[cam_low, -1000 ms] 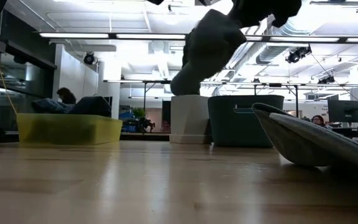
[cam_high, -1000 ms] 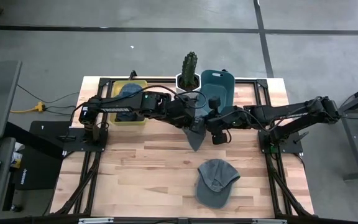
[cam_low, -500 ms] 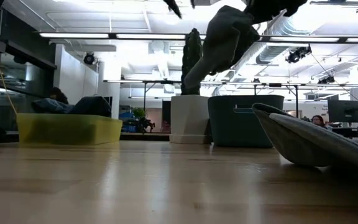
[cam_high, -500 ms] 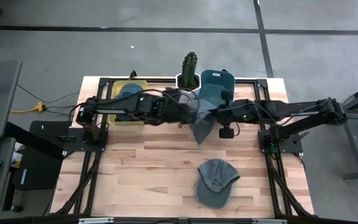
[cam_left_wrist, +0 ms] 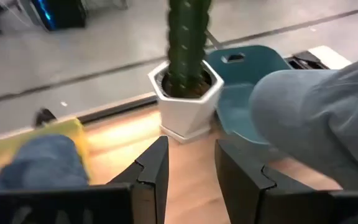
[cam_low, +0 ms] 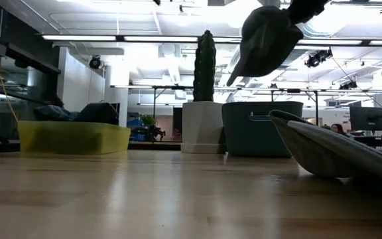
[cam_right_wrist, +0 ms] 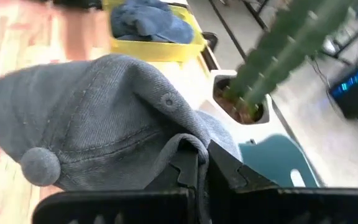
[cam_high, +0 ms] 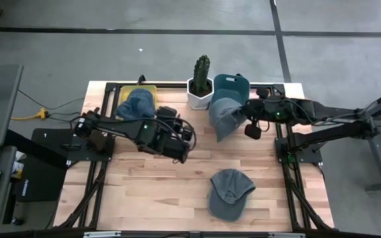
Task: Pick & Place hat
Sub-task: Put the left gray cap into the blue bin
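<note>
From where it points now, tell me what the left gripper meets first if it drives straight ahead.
Probably the white cactus pot: it sits just beyond the left gripper, whose fingers are apart and empty. The teal bin stands beside it; depth is uncertain.

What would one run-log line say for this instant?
right pincer: shut on grey cap, over teal bin | left pincer: open, empty | second cap: on table

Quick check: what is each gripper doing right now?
Left gripper: open, holding nothing.
Right gripper: shut on the grey cap, held above the teal bin.
</note>
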Robot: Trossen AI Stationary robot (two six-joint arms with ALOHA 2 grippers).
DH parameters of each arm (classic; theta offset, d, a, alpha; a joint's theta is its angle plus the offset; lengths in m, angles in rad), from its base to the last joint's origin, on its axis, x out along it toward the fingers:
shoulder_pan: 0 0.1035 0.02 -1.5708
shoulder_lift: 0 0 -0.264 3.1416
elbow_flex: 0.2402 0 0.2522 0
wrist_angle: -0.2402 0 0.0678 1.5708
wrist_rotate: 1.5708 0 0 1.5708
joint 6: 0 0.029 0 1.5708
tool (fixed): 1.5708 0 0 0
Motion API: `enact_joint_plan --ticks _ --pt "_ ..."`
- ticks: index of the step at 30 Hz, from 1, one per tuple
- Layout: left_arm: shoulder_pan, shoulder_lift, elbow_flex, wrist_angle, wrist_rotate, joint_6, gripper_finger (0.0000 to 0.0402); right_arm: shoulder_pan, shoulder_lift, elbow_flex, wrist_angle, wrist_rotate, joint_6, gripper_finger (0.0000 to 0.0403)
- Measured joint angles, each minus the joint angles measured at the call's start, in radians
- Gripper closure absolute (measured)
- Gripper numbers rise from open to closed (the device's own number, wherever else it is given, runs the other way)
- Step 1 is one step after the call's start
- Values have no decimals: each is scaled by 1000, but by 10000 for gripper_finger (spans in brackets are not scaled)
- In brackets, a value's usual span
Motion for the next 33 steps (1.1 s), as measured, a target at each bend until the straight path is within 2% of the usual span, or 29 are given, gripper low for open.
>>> enact_joint_plan --ticks 4,10,13,18,21,27,30,33 --pt "12 -76 -131 9 -15 37 301 -40 6 0 -3 24 84 399" --pt "22 -221 -381 63 -81 -3 303 -126 54 0 -15 52 212 399" --pt "22 -320 -522 188 -78 42 303 -172 88 0 -27 59 264 399" --pt "22 -490 -770 524 -18 235 303 -239 125 0 -30 68 323 399" --pt "34 -588 -915 804 63 418 303 -284 131 0 -21 67 353 399" --pt "96 -692 -1175 1371 336 755 303 -371 148 0 4 62 396 399" --pt "141 -695 -1249 1557 448 831 303 -392 168 0 17 63 414 399" --pt "181 -694 -1273 1636 549 870 303 -410 193 0 26 56 419 399"
